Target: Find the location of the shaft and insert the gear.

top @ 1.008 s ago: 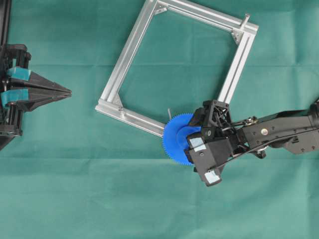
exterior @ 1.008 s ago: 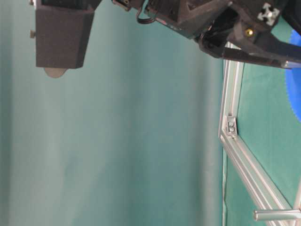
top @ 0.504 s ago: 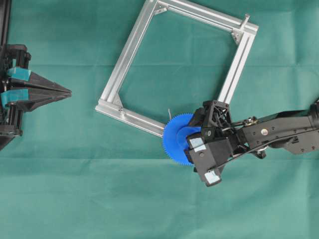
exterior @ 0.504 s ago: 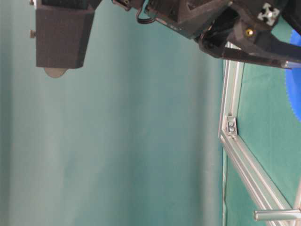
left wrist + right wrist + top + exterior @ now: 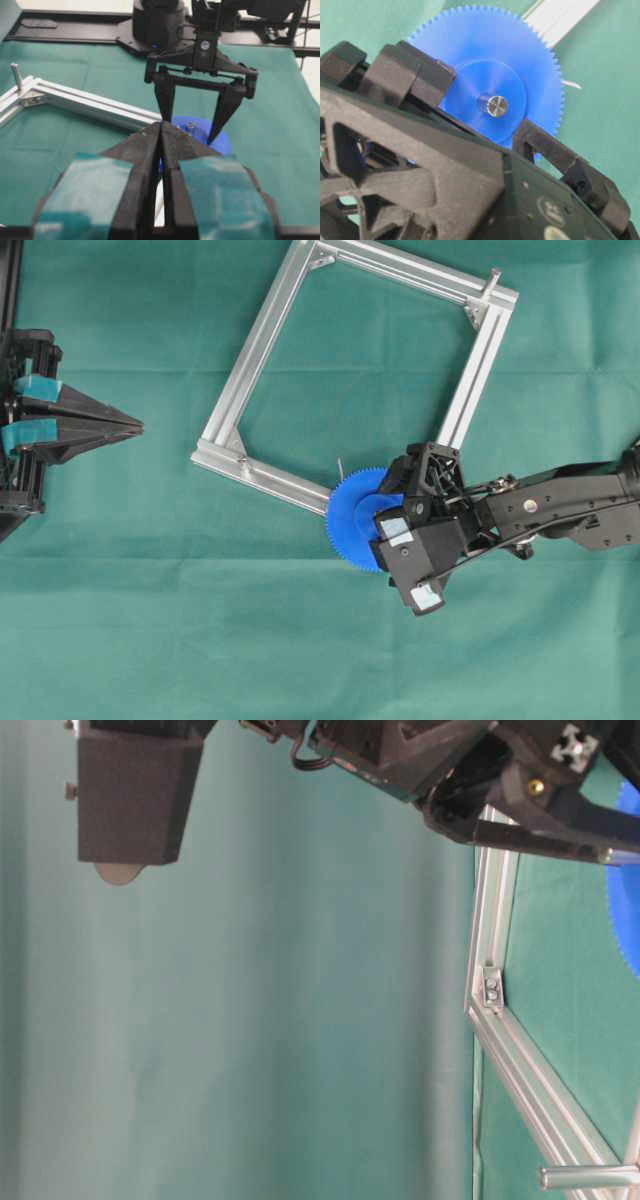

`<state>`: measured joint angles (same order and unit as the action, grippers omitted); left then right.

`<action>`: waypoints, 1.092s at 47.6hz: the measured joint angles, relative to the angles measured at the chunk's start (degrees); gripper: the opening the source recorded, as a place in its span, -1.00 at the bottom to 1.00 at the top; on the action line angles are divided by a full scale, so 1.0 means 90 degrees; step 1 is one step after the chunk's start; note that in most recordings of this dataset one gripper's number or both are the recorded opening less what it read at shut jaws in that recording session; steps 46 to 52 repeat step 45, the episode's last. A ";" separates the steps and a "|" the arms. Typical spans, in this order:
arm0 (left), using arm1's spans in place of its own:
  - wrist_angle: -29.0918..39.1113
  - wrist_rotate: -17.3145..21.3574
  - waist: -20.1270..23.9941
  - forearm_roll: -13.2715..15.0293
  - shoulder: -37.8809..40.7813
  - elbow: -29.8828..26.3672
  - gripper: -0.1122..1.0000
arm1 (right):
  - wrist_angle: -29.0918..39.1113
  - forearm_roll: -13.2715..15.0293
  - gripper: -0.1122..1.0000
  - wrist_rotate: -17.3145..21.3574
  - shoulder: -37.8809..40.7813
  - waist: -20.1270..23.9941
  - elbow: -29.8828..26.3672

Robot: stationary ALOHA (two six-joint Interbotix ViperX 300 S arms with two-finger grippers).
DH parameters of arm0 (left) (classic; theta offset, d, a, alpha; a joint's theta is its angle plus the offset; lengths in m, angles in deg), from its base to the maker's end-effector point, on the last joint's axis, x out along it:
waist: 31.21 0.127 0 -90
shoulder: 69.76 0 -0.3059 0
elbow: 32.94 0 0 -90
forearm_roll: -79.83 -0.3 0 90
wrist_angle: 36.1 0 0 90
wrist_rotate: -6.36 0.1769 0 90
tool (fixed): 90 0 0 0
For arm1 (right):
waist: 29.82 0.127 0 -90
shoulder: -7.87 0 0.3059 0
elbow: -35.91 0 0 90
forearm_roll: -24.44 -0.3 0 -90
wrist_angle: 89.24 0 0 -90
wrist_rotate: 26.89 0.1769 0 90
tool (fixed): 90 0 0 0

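The blue gear (image 5: pixel 350 530) lies flat at the near corner of the aluminium frame (image 5: pixel 262 345). The steel shaft (image 5: pixel 496 105) stands up through its centre hole (image 5: pixel 190 127). My right gripper (image 5: pixel 385 508) hangs over the gear with its jaws spread, one black finger (image 5: pixel 427 75) on each side of the raised hub (image 5: pixel 485 80). I cannot tell whether they touch the hub. Far off at the left edge, my left gripper (image 5: pixel 138 425) is shut on nothing and points at the gear (image 5: pixel 160 125).
A second steel post (image 5: pixel 492 280) stands on the frame's far right corner. The table-level view has the frame rail (image 5: pixel 490 990), a post (image 5: pixel 585 1177) and a sliver of gear teeth (image 5: pixel 622 920). Green cloth covers the table.
My right gripper's jaws have spread a little wider around the hub. The gear stays on the shaft. The left arm has not moved.
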<state>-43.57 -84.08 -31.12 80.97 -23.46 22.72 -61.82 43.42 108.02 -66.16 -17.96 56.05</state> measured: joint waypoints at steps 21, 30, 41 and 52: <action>0.0000 0.0000 0.0000 0.0000 0.0000 0.0000 -0.77 | 0.0264 0.0000 0.63 0.0000 -0.0449 0.0029 0.0000; 0.0000 0.0000 -0.0010 0.0000 0.0000 0.0000 -0.77 | 0.0342 0.0000 0.63 -0.0029 -0.0625 0.0029 0.0000; 0.0000 0.0000 0.0000 0.0000 0.0000 0.0000 -0.77 | 0.0508 0.0010 0.63 -0.0029 -0.0898 0.0039 0.0000; 0.0000 0.0000 0.0000 0.0000 0.0000 0.0000 -0.77 | 0.0566 0.0020 0.63 -0.0039 -0.1006 0.0039 0.0000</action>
